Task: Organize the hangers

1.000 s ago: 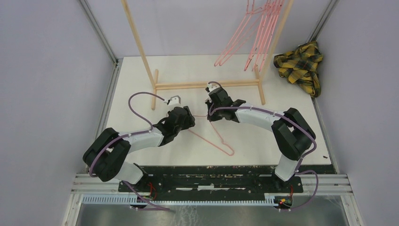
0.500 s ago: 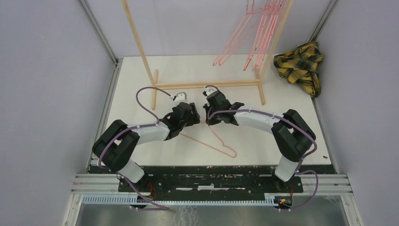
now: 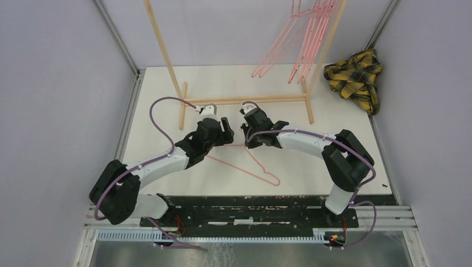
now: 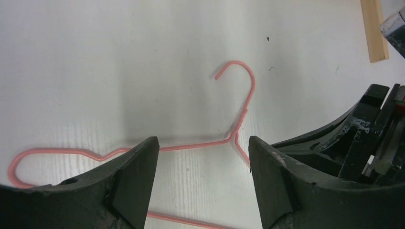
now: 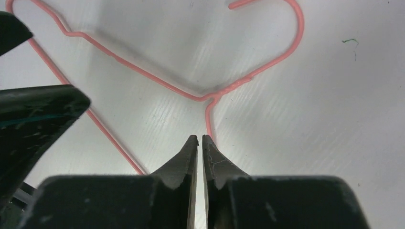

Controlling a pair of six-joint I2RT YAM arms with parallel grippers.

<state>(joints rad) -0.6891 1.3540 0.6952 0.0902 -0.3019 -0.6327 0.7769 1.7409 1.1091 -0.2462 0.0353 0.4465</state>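
1. The white table carries all items; both arm bases sit at its near edge.
2. The wooden rack stands at the far half of the table, its low crossbar running left to right.
3. The hung hangers, a bunch of pink wire, are on the rack's right end, close together.
4. The plaid cloth lies crumpled at the far right corner, beside the rack's right post.
5. The loose hanger lies flat on the table between the two arms, near the middle, well apart from the hung bunch.
6. The left gripper is above the loose hanger. Its fingers are spread wide, and the hanger's neck shows in the gap between them. They grip nothing.
7. The right gripper points at the same neck. Its fingers are closed to a thin slit. The wire runs just beside the right fingertip, not inside the slit.
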